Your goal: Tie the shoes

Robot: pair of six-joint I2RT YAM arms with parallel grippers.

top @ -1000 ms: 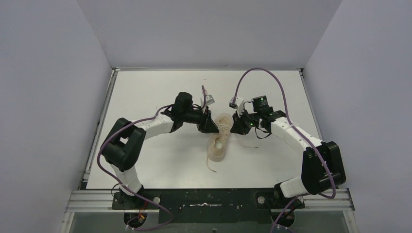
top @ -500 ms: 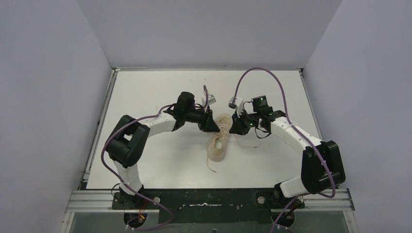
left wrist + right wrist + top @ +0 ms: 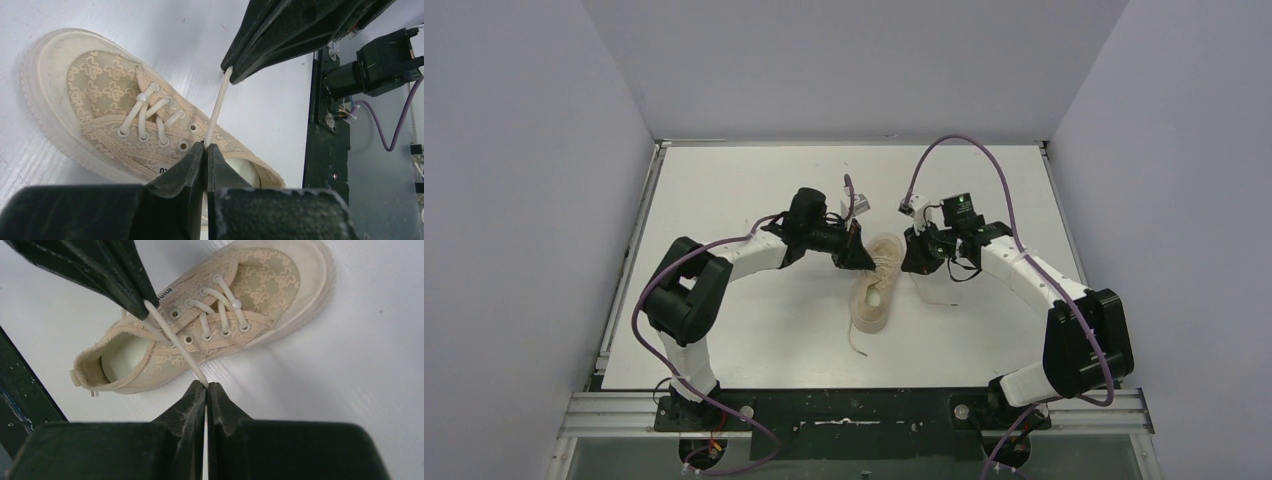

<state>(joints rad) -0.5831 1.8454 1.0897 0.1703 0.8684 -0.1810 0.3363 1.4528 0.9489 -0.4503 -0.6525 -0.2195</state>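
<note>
The cream-beige sneaker [image 3: 872, 300] is lying on its sole near the middle of the white table [image 3: 724, 180], between the two arms, with its toe pointing toward the far edge and its heel toward the arm bases. The left claw [image 3: 205, 150] is pinching shut on a thin cream lace [image 3: 218, 105], its fingertips pressing together just above the sneaker's upper eyelets. The right claw [image 3: 206, 386] is also clamping tight on the same lace from the opposite side. Between the two claws, the short stretch of lace is running straight and taut over the sneaker's tongue. The lower eyelets are carrying crossed lacing with a small white bead near the toe. A loose lace end [image 3: 856, 345] is trailing on the table beyond the heel. Purple cables [image 3: 984, 160] are looping over both arms.
</note>
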